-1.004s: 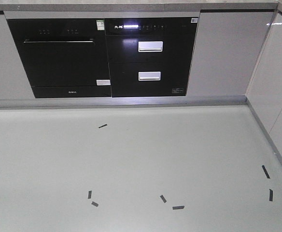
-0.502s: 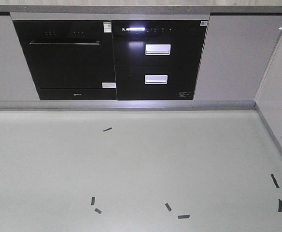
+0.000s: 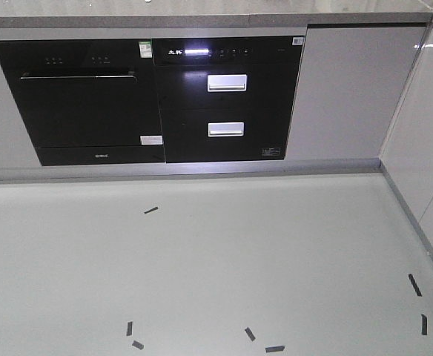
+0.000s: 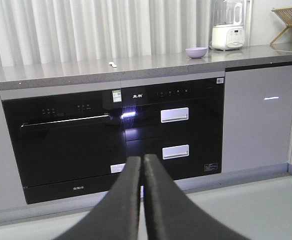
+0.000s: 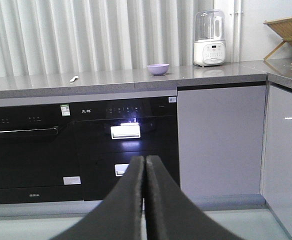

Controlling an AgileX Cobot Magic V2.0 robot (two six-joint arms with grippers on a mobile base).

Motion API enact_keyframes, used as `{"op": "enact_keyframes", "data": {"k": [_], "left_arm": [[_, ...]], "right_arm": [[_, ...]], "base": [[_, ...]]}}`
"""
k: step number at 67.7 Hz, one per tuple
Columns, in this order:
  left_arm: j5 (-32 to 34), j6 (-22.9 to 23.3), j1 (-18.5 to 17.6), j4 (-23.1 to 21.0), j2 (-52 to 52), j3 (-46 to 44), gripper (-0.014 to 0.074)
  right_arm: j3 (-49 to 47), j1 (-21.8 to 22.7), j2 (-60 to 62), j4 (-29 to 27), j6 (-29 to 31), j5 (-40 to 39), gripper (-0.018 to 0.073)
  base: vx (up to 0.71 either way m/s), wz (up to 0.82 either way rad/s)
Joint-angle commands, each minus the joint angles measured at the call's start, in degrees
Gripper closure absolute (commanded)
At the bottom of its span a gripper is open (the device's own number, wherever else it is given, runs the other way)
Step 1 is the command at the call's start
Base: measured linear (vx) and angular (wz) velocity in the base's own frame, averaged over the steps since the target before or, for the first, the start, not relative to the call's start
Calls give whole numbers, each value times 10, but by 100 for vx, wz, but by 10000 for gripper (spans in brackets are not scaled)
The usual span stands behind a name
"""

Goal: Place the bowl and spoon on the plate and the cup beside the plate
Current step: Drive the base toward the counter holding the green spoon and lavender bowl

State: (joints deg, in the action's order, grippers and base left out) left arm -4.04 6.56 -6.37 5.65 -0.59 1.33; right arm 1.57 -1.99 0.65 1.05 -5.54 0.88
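The lavender bowl sits on the grey countertop, left of a white blender. Farther left on the same counter lies the small pale spoon. The plate and the cup are out of view. My left gripper hangs shut and empty in front of the black appliances, higher than and short of the counter. My right gripper is likewise shut with nothing between its fingers. Neither gripper appears in the front-facing view.
A black oven and a drawer unit with white handles stand under the counter. Grey cabinet doors run to the right corner. A blender and wooden dish rack stand on the counter. Black tape marks dot the floor.
The front-facing view has shifted: the appliances first slid right, then left and lower in the frame, and more countertop edge shows. The base is moving.
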Motion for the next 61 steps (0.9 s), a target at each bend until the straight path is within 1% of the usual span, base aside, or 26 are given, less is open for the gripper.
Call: {"op": "enact_keyframes", "data": {"k": [1,61], "left_arm": [[40,4,-2,-5,-8,-10,603],[40,4,-2,-5,-8,-10,603]], "right_arm": [[5,-1,5,4,4,-45,570],[5,-1,5,4,4,-45,570]], "base": [[17,-2],[22,0]]}}
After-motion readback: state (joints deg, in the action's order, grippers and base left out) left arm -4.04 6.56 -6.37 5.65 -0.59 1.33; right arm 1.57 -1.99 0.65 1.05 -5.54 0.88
